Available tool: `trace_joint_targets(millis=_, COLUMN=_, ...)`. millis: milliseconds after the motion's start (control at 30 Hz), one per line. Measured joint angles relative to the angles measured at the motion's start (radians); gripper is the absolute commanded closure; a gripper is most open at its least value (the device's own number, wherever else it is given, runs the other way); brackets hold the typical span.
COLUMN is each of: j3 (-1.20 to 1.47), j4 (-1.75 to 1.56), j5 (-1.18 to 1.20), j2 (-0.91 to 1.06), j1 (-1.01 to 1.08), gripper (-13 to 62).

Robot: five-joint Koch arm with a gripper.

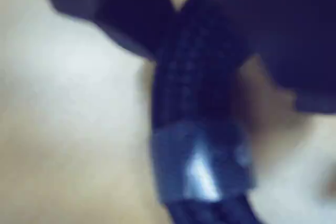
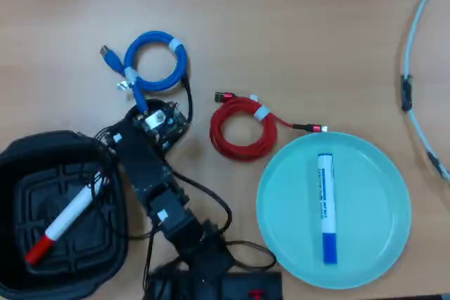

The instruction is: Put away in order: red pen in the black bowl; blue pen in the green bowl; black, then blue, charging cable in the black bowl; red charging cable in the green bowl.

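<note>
Gripper: low over the table beside the black bowl; wrist view blurred, a dark braided cable sits close up, grip cannot be told.
Black bowl: holds the red pen.
Blue cable: coiled just beyond the gripper.
Red cable: coiled on the table.
Green bowl: holds the blue pen.
</note>
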Motion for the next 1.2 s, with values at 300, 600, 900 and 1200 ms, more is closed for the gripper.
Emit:
trace_joint_targets(millis=300, j3=-0.003, j4=-0.008, j5=0.023, j2=0.0, j1=0.0, gripper=55.9)
trace_joint_targets(millis=600, j3=-0.005, j4=0.032, j5=0.091, j2=0.074, j1=0.028, gripper=55.9)
trace_joint_targets(millis=900, j3=-0.003, j4=0.152, j5=0.325, j2=0.37, j1=0.14, gripper=55.9)
trace_joint_targets(millis=1200, j3=-0.127, j4=0.202, j5=0.385, j2=0.394, j1=0.215, gripper=55.9)
